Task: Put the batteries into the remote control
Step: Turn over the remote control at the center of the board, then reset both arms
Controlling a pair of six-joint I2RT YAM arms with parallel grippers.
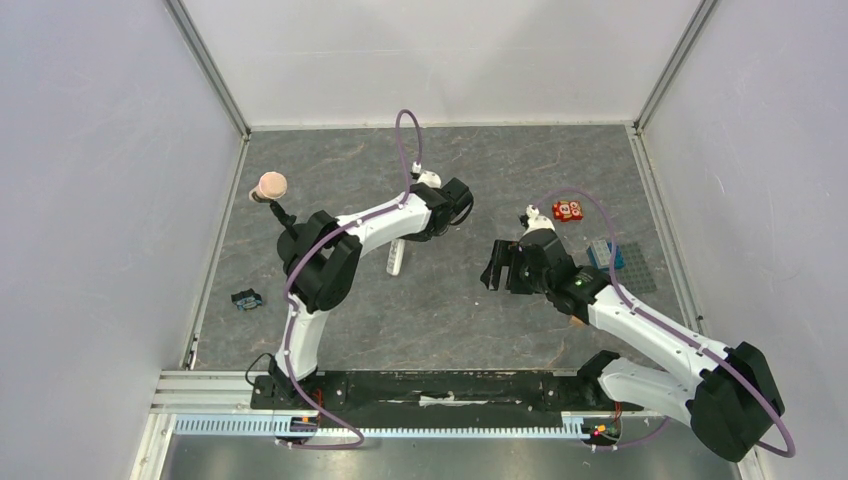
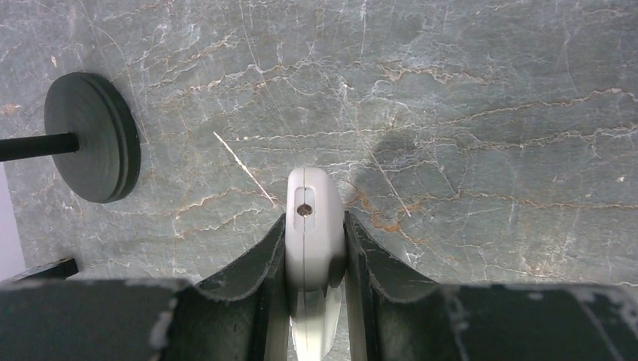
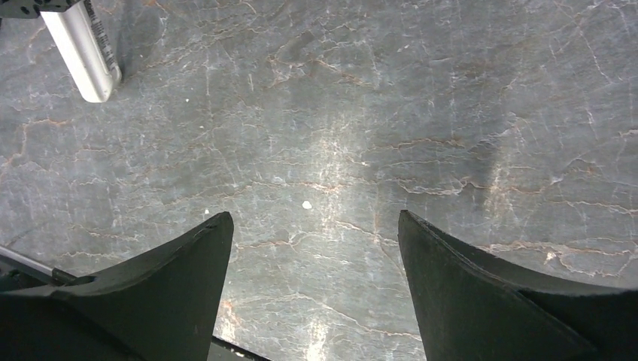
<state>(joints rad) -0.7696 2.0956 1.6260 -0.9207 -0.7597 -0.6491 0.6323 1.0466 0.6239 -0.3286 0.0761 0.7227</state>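
The remote control (image 2: 314, 226) is a slim white bar. My left gripper (image 2: 316, 248) is shut on it and holds it on edge, with its rounded end sticking out past the fingertips. In the top view the remote (image 1: 397, 259) hangs under the left gripper (image 1: 408, 238) at the table's middle. It also shows in the right wrist view (image 3: 81, 53), upper left. My right gripper (image 1: 499, 268) is open and empty, to the right of the remote, over bare table (image 3: 316, 226). I cannot make out any battery for certain.
A small red block (image 1: 567, 211) and a blue ridged box (image 1: 600, 251) on a dark mat (image 1: 637, 270) lie at the right. A pink-topped stand (image 1: 271, 187) with a black disc base (image 2: 94, 135) is at the left. A small dark blue item (image 1: 247, 299) lies near the left edge.
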